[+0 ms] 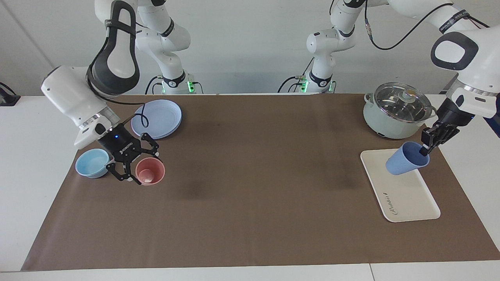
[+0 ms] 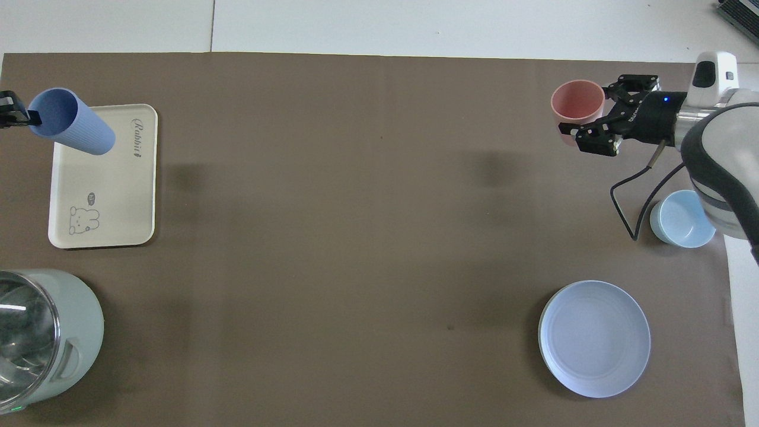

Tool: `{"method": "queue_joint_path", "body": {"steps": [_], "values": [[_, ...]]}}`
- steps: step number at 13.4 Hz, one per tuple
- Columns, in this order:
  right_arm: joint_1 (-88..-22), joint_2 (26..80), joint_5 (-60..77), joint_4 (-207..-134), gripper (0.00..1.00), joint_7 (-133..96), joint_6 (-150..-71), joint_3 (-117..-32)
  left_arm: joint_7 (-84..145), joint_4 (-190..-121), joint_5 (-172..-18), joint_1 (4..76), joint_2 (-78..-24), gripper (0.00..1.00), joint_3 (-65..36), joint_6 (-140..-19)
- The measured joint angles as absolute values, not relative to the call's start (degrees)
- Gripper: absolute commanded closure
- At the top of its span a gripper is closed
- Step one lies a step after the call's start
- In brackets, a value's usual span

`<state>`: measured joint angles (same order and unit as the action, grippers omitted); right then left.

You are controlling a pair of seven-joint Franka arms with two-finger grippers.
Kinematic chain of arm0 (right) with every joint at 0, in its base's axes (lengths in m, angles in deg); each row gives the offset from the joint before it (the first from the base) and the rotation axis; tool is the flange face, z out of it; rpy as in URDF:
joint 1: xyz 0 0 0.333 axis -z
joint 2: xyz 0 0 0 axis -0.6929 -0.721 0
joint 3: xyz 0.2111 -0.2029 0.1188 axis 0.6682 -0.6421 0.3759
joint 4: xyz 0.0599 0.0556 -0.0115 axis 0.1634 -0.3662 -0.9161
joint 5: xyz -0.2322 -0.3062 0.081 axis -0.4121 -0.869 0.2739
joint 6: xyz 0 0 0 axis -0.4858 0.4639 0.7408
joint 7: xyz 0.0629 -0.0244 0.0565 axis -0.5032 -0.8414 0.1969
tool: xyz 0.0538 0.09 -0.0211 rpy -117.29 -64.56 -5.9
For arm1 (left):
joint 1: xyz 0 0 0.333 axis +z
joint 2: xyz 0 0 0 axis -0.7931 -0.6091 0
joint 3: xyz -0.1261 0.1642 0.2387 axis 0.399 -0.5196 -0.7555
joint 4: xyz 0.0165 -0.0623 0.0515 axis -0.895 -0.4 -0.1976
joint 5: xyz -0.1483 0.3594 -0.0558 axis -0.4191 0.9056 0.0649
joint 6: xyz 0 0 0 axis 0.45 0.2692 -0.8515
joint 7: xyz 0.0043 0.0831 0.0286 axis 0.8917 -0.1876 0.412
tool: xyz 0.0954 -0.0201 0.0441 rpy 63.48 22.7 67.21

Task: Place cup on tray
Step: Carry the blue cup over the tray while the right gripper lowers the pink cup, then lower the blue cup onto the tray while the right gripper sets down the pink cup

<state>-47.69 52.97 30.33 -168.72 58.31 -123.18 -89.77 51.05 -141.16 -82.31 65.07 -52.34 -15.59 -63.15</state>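
The periwinkle-blue cup (image 1: 404, 159) hangs tilted in the air over the cream-white tray (image 1: 406, 199), its mouth toward the gripper. My left gripper (image 1: 425, 150) is shut on the cup's rim. In the overhead view the cup (image 2: 74, 124) lies over the tray (image 2: 107, 196) at the end with the cursive lettering, and the left gripper (image 2: 21, 115) shows at the picture's edge. The cup's base does not touch the tray. My right gripper (image 1: 138, 166) holds the pink cup (image 1: 150, 171) in the air, at the right arm's end of the table.
A pale green pot with a glass lid (image 1: 398, 111) stands beside the tray, nearer to the robots. A low light-blue bowl (image 1: 93, 162) sits beside the right gripper. A round blue plate (image 1: 157, 118) lies nearer to the robots than the pink cup (image 2: 578, 107).
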Motion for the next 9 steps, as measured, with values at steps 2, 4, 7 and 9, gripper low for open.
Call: {"method": "queue_joint_path", "body": {"steps": [2,4,7,9], "values": [[-46.1,51.24,39.17,-168.78,1.0,65.35,-123.17,-89.78,53.26,-145.89,-82.32,66.13,-53.19,1.0,-15.56,-68.4],[-44.94,49.8,46.98,-168.84,1.0,67.81,-122.67,-89.76,53.74,-147.36,-82.31,66.27,-54.18,1.0,-15.39,-70.13],[-43.59,47.58,57.0,-168.97,1.0,70.84,-119.97,-89.74,54.75,-148.2,-82.29,67.04,-56.0,1.0,-15.4,-72.89],[-41.1,45.23,59.39,-169.09,1.0,77.33,-115.78,-89.74,55.87,-148.39,-82.3,67.92,-58.04,1.0,-15.39,-74.85]]}}
